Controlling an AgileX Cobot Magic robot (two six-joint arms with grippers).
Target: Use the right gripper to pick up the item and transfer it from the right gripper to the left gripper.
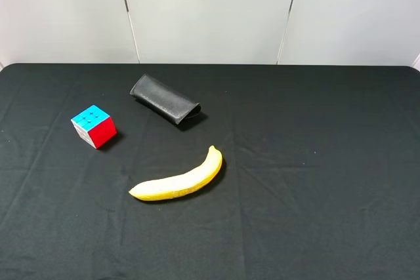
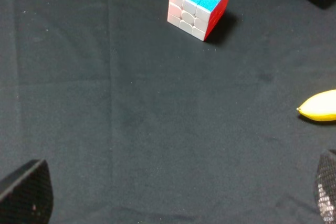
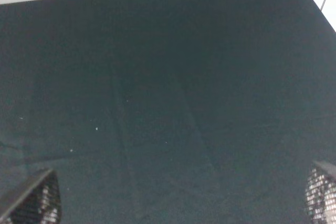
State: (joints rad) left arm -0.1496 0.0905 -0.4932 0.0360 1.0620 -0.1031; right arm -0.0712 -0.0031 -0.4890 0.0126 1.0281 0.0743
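Three things lay on the black tablecloth point(image 1: 315, 162): from left to right, one puzzle cube point(image 1: 94, 126), one black leather case point(image 1: 164, 100) behind the middle, and one banana point(image 1: 180, 180) in front of it, all apart. The cube sat on the cloth at the left, blue face up, held by nothing. Neither arm appeared from above. The left gripper point(image 2: 173, 203) stood spread wide, its view catching cube and banana tip; the right gripper point(image 3: 178, 203), likewise spread, saw only cloth.
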